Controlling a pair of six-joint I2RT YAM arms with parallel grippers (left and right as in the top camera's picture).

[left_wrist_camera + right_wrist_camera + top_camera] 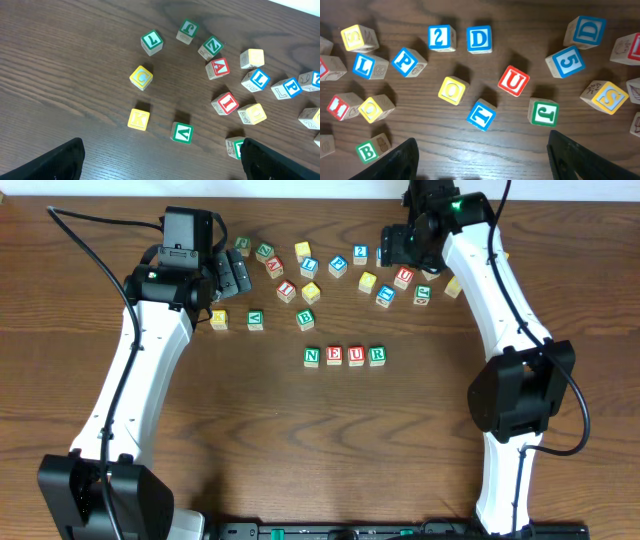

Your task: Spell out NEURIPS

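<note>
Dark wood-grain table (300,440), matte, bare grain, no mat. Left gripper (236,275) hovers over the left end of the loose pile, jaws wide apart, nothing between them; its wrist view shows the same. Red I cube (287,290) sits just right of it in the pile, lying skewed. A red A cube (274,267) is close behind it and a yellow cube (311,291) just beside on its right. N E U R row (345,356) stands at centre front, cubes side by side, so I is the letter wanted next. Likely a left-arm job, since that arm is nearer.

To do it well: turn the wrist to match the cube's skew and drop the fingers on two free faces, away from the yellow neighbour. Lift clear, then set it down against R with the I face up.

Blue P cube (338,266) lies further right. Right gripper (400,245) hangs over the right pile, jaws apart, empty.

Cubes will probably slide on this wood if nudged. Pale strip (300,185) runs along the far edge; wall or table end, cannot tell.
</note>
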